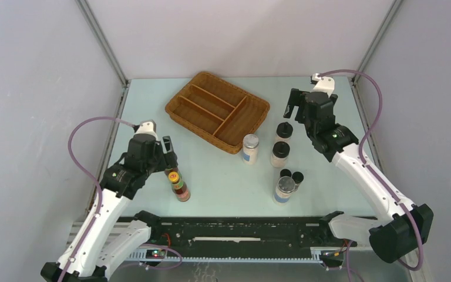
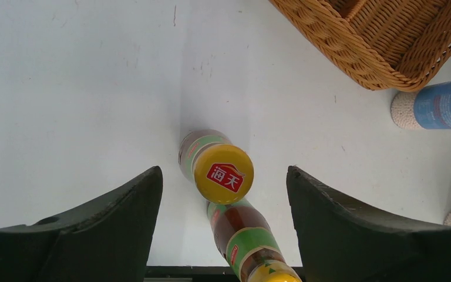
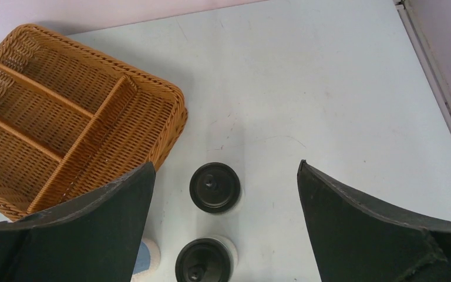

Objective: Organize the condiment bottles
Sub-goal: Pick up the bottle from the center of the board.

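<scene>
My left gripper [image 2: 224, 171] hangs over the left side of the table [image 1: 223, 188]. Its fingers are spread apart and hold nothing. The yellow-cap bottle [image 1: 173, 174] stands right under the gap between them. The fingers do not touch it. The second sauce bottle [image 2: 243, 235] stands just beside it, closer to me. I cannot tell if the two bottles touch.

My right gripper [image 3: 226, 163] is up over the right side of the table. Its fingers are spread wide and hold nothing too. Under it stands the far shaker [image 3: 214, 188] with its black cap. The near shaker [image 3: 205, 261] stands just beside that one, closer to me.

The far blue jar [image 1: 250, 148] stands near the front corner of the wicker tray [image 1: 241, 120], to the left of the shakers. The near blue jar [image 1: 284, 189] stands closer to me. The left vial [image 1: 285, 174] and the right vial [image 1: 298, 177] stand side by side just behind it.

The wicker tray sits at the far middle of the table, turned a bit. All eight bottles stand up on the table, outside the tray.
</scene>
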